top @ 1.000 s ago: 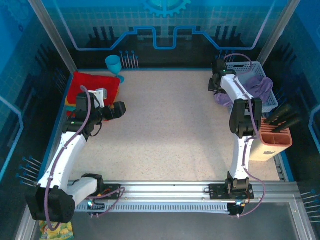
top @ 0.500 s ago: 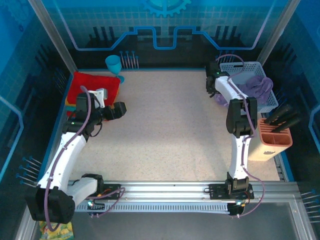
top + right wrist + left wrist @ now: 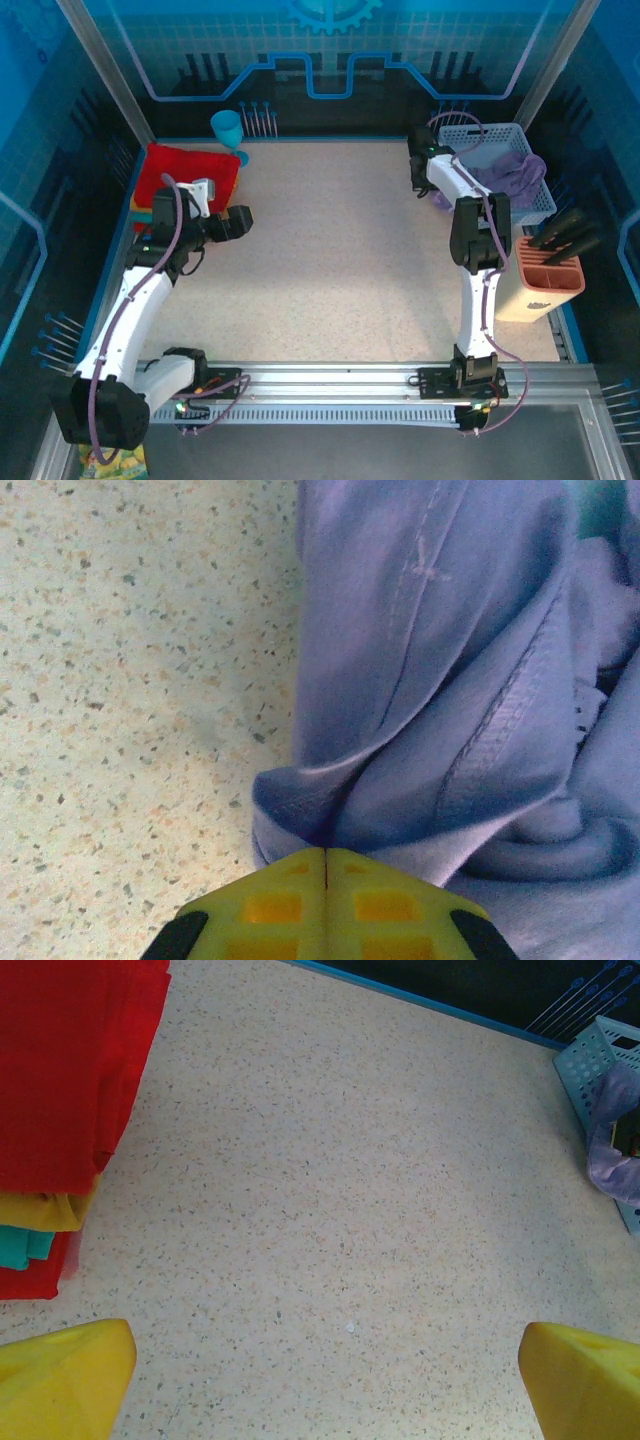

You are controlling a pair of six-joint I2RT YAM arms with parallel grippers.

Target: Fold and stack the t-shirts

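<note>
room: blue grid-printed enclosure walls (image 3: 330, 40) on three sides, aluminium rail (image 3: 340, 380) along the near edge
surface: speckled beige table (image 3: 340, 250), flat, matte
far-left corner: folded stack with a red cloth t-shirt (image 3: 190, 175) on top; yellow-orange t-shirt (image 3: 45, 1210) and teal t-shirt (image 3: 25, 1248) edges show under it, with a red layer at the bottom
far edge, left: teal plastic goblet (image 3: 227, 128), upright, just beside the stack
left gripper (image 3: 325, 1360): yellow fingers spread wide, over the table just right of the stack
right gripper (image 3: 325, 865): yellow pads pressed together, pinching a fold of the lavender-purple cloth t-shirt (image 3: 430, 680)
lavender tee: spills over the left wall of the pale blue plastic lattice basket (image 3: 500, 132) onto the table, far-right corner
right edge: peach plastic holder (image 3: 545, 285) with black handles standing in it
</note>
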